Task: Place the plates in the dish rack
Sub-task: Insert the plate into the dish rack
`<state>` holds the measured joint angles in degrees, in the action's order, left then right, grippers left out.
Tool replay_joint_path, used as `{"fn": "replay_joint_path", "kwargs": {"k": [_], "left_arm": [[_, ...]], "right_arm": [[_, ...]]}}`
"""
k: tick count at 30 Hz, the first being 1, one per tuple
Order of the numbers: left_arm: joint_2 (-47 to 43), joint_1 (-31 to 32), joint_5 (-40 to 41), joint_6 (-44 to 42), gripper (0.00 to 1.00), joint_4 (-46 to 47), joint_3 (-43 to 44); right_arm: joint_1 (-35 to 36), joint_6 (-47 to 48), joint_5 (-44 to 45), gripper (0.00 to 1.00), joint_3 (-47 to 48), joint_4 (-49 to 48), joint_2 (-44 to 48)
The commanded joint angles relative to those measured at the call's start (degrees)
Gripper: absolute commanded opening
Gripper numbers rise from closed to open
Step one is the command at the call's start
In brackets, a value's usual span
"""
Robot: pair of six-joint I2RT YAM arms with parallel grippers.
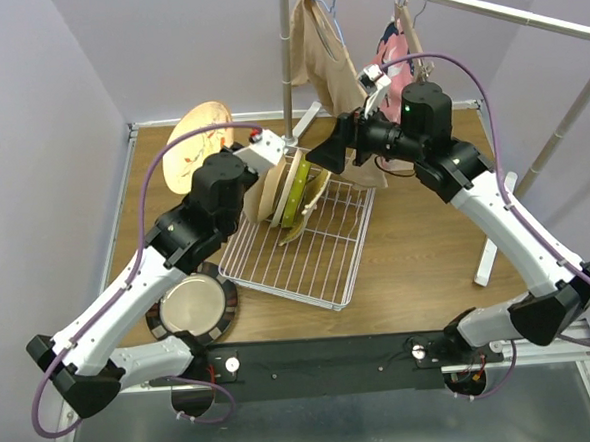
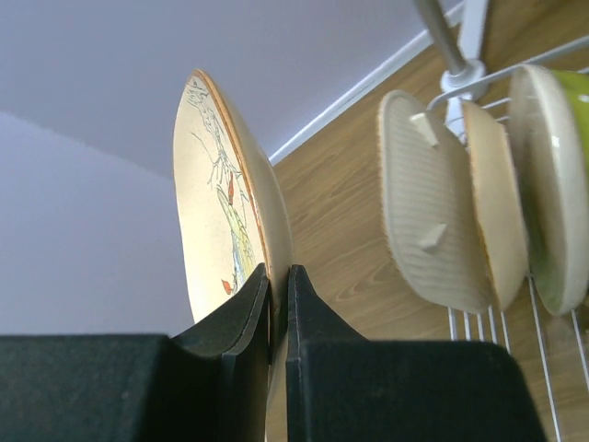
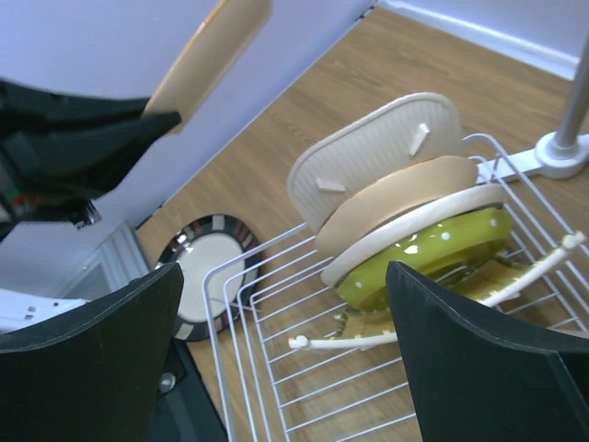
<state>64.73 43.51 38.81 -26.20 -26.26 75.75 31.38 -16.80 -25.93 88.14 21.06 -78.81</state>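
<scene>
Reaching toward the upper left of the overhead view, the left gripper (image 2: 279, 285) pinches a floral plate (image 1: 198, 137) by its rim, on edge; both wrist cams show that clamp. The right gripper (image 3: 285, 276) hangs wide open and empty over the dish rack (image 1: 308, 265), mid-frame, where several plates (image 1: 283, 187) stand. A dark-rimmed plate (image 1: 192, 305) lies flat at lower left, and a rail pole (image 1: 286, 61) crowds the rack's far corner.

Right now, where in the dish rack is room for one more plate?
Free: the dish rack's near half, between the standing plates and its front rim. Crowded: the far end, with standing plates and the open right gripper.
</scene>
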Motion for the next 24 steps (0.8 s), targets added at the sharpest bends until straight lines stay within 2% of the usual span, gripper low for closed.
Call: {"fn": "replay_joint_path", "kwargs": {"k": [1,11,15,24], "left_arm": [[-6.9,3.6,-7.1,-11.4,0.00,9.5,-1.7],[-12.2,9.4,-13.2,-18.2,0.00,8.2,-6.2],[-13.8,12.1,-14.6,-19.0,0.00,7.9,-6.0],[-13.6,15.5,-20.5,-15.1,0.00,7.7,-2.2]], "right_arm": [[-0.5,-3.7,-5.5,1.00,4.1,-0.6,-2.6],[-0.5,-3.4,-9.0,1.00,7.7,-1.2,-5.6],[-0.5,2.9,-10.7,1.00,9.7,-1.1,-4.5],[-3.0,10.9,-0.4,1.00,13.9,-1.2,-1.4]]}}
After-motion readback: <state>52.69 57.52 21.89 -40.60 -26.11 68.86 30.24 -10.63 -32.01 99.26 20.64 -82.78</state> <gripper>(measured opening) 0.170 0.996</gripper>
